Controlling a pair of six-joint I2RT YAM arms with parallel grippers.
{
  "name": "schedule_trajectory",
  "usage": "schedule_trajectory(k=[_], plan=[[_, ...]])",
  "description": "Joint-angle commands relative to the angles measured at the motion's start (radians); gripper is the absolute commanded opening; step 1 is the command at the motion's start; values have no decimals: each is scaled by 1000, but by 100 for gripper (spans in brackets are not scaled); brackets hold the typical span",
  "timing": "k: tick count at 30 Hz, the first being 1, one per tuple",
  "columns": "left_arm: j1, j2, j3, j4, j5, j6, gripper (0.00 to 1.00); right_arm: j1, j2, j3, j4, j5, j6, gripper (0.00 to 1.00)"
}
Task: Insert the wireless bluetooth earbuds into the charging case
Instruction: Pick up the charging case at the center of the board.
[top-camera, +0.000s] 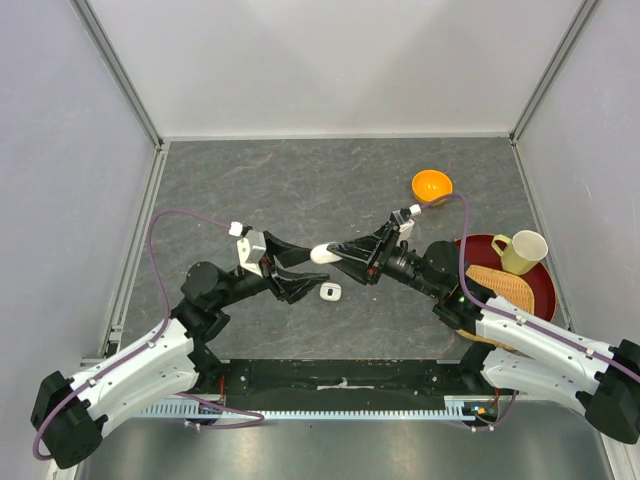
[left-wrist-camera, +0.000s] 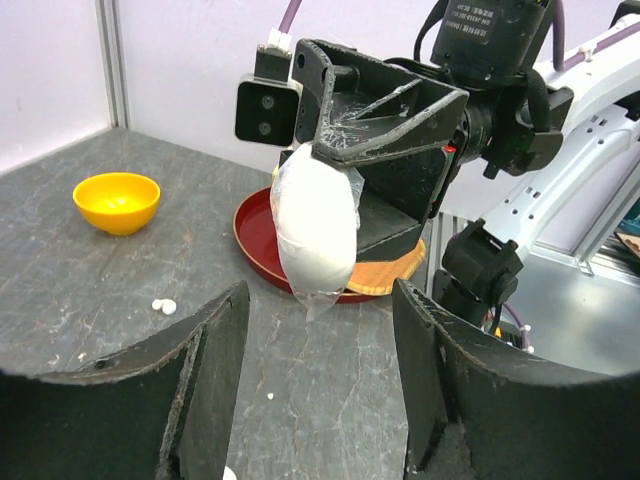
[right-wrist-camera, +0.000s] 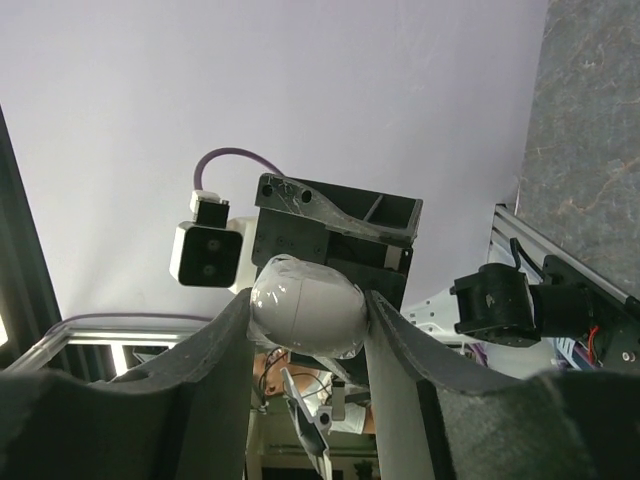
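Case aloft between my arms, earbuds not yet seated.

My left gripper (top-camera: 305, 276) stands open and empty. Just beside it hangs the charging case (top-camera: 322, 254), clamped by my right gripper (top-camera: 340, 250). A second case (top-camera: 331, 292) lies on the table (top-camera: 250, 180) below. Tiny white earbuds (left-wrist-camera: 163, 305) lie loose near the orange bowl (top-camera: 432, 185), so I judge insertion is wholly ahead.
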Motion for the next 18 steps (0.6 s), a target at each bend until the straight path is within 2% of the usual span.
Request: schedule_trajectory(k=[1,7,18], plan=[[-3,-10,-43,224,-31,-27,65,-4,3,-6,111,-24,35,19],[-8,13,-56,317,-44,0,62,-4,6,-12,114,-29,41,19],[-23,79,-60,388,-51,8,59,-6,17,0,125,-41,42,19]])
